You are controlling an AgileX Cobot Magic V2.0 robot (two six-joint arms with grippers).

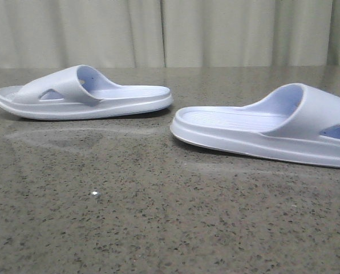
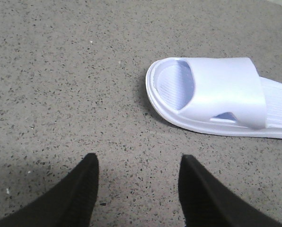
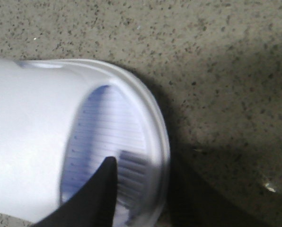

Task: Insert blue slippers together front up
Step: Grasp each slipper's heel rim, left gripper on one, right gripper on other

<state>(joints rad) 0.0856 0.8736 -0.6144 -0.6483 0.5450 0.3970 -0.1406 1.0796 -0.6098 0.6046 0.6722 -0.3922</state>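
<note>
Two pale blue slippers lie sole-down on the speckled stone table, apart from each other. The left slipper [image 1: 84, 94] has its toe to the left; it also shows in the left wrist view [image 2: 221, 97]. The right slipper [image 1: 272, 128] runs out of the front view at the right. My left gripper [image 2: 138, 163] is open and empty above bare table, short of the left slipper's toe. My right gripper [image 3: 145, 170] is open over the right slipper's toe [image 3: 46, 132]. One finger [image 3: 96, 198] is above the ribbed footbed; the other merges with dark shadow outside the rim. Neither gripper shows in the front view.
The grey speckled tabletop [image 1: 158, 217] stretches forward of both slippers. A pale curtain [image 1: 170, 31] hangs behind the table's far edge. A small white speck [image 1: 94, 194] lies on the table in front.
</note>
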